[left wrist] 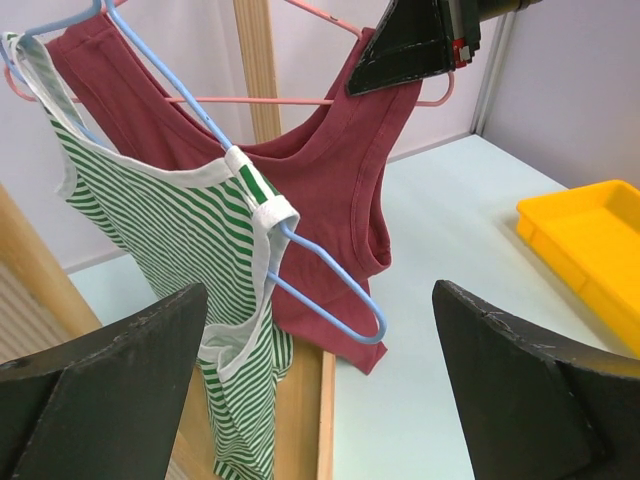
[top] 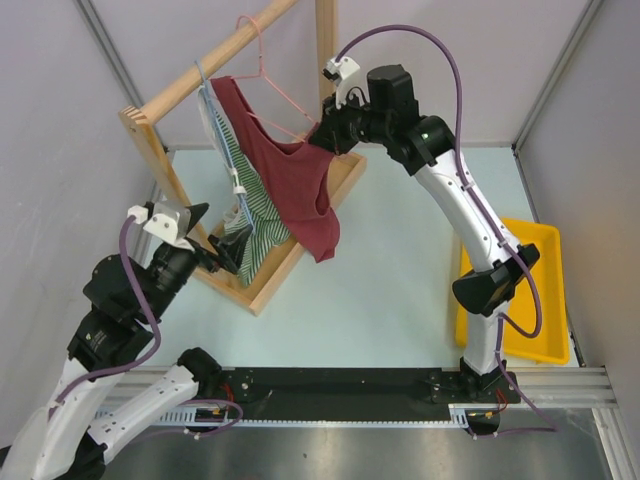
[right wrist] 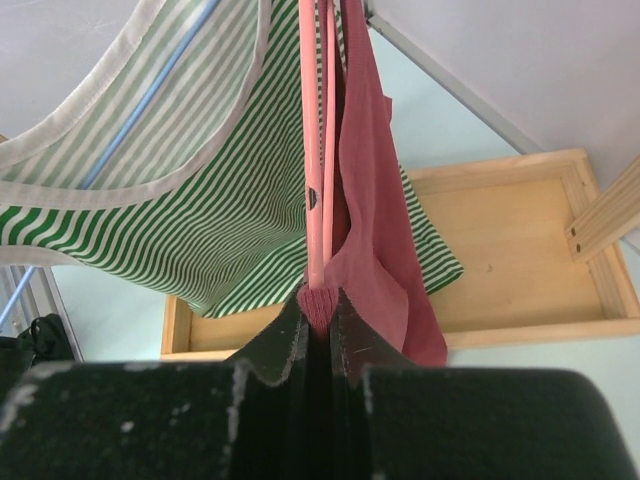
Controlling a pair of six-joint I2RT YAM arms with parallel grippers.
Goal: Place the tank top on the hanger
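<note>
1. The right pincer (right wrist: pixel 320 305) is pressed together, pinching a bunched fold of the tank top (top: pixel 300 190), a dark red sleeveless top, at one shoulder strap.
2. The hanger (right wrist: pixel 315 150), made of thin pink wire, runs straight out from this pincer's tips. Its end meets the pinched cloth. Whether the jaws also clamp the wire cannot be told.
3. From the pinched strap, the tank top hangs down below the right pincer and off to one side. Its far strap lies over the hanger's other shoulder, so its scooped neck sags between the two.
4. The hanger's hook sits on a wooden rail (top: pixel 200 72), above the right pincer and away from it.
5. The left pincer (left wrist: pixel 320 288) is spread wide and holds nothing. Its two black fingers (left wrist: pixel 110 390) point nearly level at the hanging clothes.
6. A green-and-white striped garment (left wrist: pixel 170 240) on a pale blue hanger (left wrist: pixel 345 295) hangs directly ahead of the left pincer, nearer to it than the tank top. The striped cloth overlaps the dark red cloth behind it.
7. The right pincer appears ahead of the left pincer, high and to its right, at the pink wire's end.
8. A yellow tray (top: pixel 545 290) lies on the pale table (top: pixel 400 290), well apart from both pincers, off to the left pincer's right.
</note>
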